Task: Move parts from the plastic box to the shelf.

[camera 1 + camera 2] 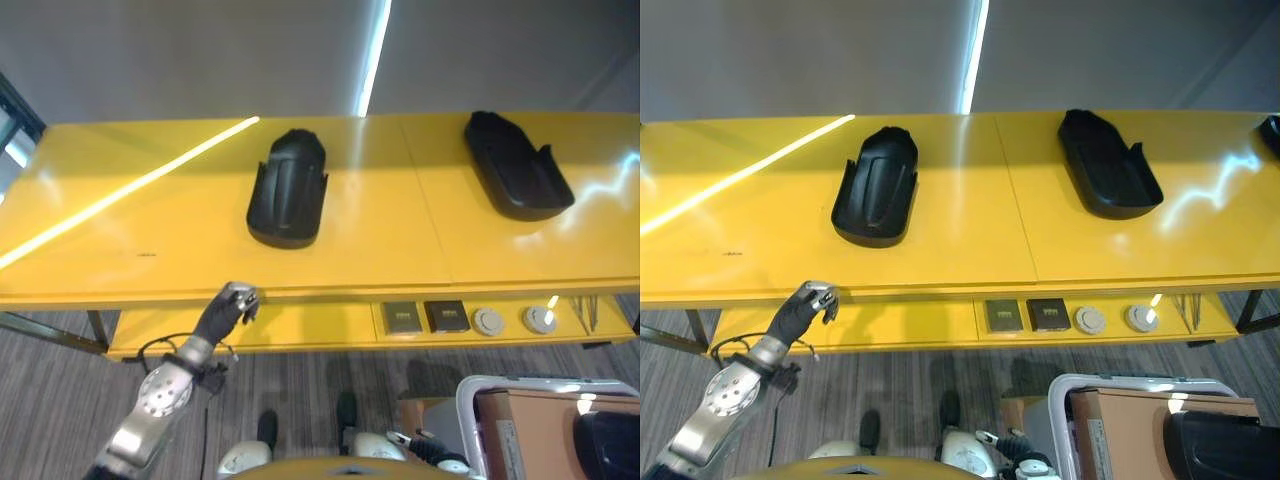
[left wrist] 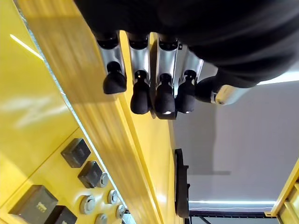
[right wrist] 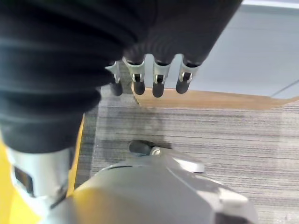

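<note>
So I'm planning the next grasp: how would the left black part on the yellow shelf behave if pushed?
The left black part looks like a stiff moulded shell, probably light for its size. It lies flat and wide, so it would likely slide on the glossy shelf top rather than roll or tip. The raised side walls may offer a grip.

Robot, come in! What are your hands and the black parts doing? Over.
Left robot hand closed, empty, by shelf edge. Right robot hand open, empty. Two black parts on the shelf.

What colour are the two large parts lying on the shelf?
Both parts are black; the right eye view shows them best.
</note>
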{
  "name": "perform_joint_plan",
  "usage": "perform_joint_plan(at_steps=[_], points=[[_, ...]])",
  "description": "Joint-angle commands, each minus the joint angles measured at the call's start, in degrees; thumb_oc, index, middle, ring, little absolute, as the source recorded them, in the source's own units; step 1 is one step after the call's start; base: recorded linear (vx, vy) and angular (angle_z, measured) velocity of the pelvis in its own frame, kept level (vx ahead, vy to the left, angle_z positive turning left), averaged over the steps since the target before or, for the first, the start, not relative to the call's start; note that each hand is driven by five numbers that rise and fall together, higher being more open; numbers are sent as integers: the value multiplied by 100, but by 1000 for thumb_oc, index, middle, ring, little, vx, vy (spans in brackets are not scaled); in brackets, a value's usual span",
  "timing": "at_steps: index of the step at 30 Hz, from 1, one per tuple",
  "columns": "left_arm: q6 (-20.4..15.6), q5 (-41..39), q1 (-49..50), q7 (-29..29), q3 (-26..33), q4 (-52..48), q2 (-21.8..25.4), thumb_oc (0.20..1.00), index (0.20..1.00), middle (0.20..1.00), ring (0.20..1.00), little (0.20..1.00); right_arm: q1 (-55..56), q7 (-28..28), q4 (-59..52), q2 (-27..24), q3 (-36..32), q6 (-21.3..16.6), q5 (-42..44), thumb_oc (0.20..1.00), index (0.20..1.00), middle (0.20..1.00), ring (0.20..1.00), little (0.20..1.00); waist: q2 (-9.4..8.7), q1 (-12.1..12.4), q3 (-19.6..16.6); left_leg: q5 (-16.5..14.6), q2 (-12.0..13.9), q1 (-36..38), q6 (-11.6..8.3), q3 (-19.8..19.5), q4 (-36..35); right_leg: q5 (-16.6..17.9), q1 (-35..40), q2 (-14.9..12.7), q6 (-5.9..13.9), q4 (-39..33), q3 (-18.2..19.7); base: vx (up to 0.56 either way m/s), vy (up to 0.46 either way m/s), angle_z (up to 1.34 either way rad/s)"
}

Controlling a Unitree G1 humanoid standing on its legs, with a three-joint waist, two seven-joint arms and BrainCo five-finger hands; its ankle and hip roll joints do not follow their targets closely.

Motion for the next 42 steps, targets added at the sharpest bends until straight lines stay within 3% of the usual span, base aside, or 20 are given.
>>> perform_joint_plan(at_steps=[1,5,10,22,35,42], points=[[-365,-25,-571,288,-76,-250,-77,200,200,200,200,200,-182,-206,63,197,187,-74,160,1000,1000,1000,1000,1000,-50,-101,42,-42,421,-407,-225,-190,-53,-770,477,-351,426,23,-33,31,5,-3],[-429,337,-1298,684,-261,71,-230,200,200,200,200,200,-219,-265,31,214,280,-92,172,1000,1000,1000,1000,1000,-46,-240,5,-44,425,-465,-239,-99,-53,-740,351,-340,427,23,66,2,2,-2],[-381,608,-1464,951,-269,487,-371,200,200,200,200,200,-232,-286,7,186,306,-120,151,1000,1000,1000,1000,1000,-23,-307,-2,-39,427,-505,-244,-13,-53,-724,282,-340,432,23,135,18,3,-19],[-286,396,-1684,1098,-256,1566,-703,200,200,200,200,200,-332,-352,36,111,286,-143,163,1000,1000,1000,1000,1000,41,-405,132,30,393,-686,-232,58,-53,-650,47,-369,446,23,217,-5,4,-4],[-379,495,-2694,1881,-116,1973,-929,200,200,200,200,200,-415,-438,5,152,413,-205,116,1000,1000,1000,1000,1000,27,-563,172,60,344,-891,-220,152,-53,-537,-224,-408,472,23,340,-5,4,-1],[-397,420,-2764,1945,-57,2063,-988,200,200,200,200,200,-403,-437,45,162,413,-221,137,1000,1000,1000,1000,1000,30,-600,163,43,340,-869,-210,200,-53,-528,-237,-415,477,23,398,-2,12,-8]])
